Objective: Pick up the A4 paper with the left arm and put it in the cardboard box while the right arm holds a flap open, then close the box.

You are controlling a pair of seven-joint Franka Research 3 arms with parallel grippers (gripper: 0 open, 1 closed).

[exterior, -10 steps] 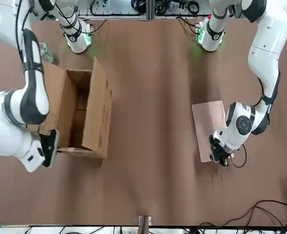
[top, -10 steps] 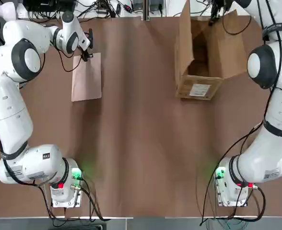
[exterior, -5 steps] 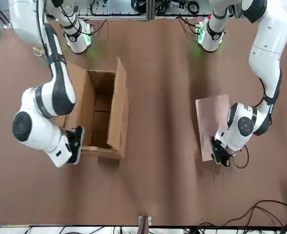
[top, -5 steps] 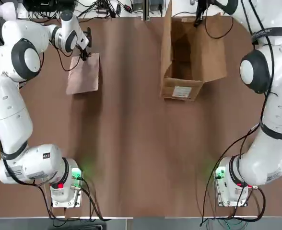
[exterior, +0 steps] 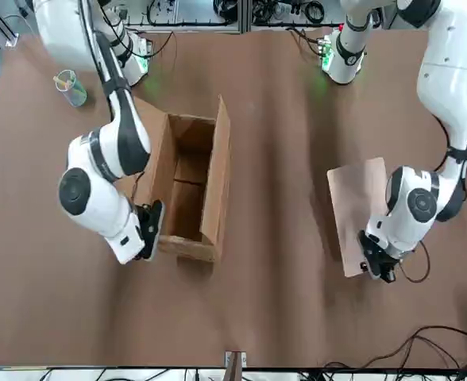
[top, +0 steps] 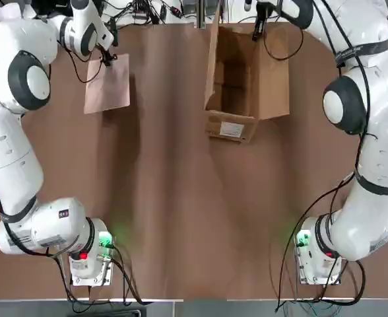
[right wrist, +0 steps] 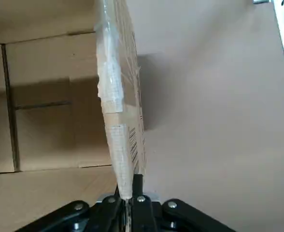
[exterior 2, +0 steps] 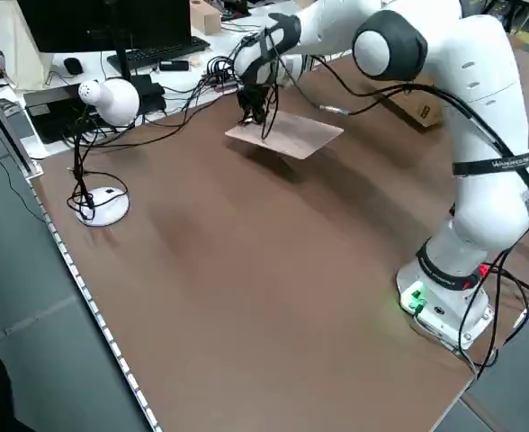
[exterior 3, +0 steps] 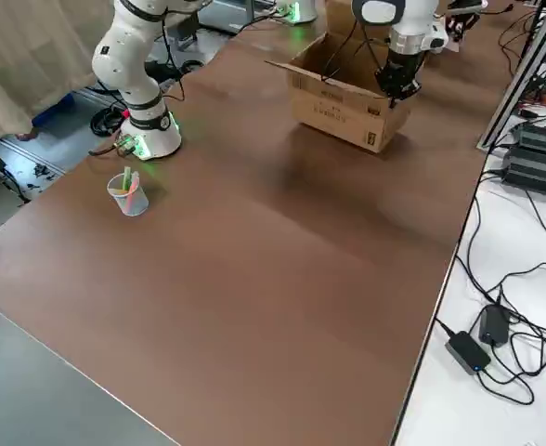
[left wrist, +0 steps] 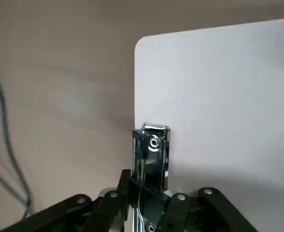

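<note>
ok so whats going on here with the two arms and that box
The left gripper is shut on the small clip at the edge of the A4 paper and holds the sheet lifted off the table, off to the robot's left. The right gripper is shut on one flap of the cardboard box at its far end. The box stands open and the paper is not in it yet.

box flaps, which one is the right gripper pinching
The right gripper is shut on the cardboard box's far end flap, opposite the white-labelled end. The tall standing side flap is untouched.
</note>
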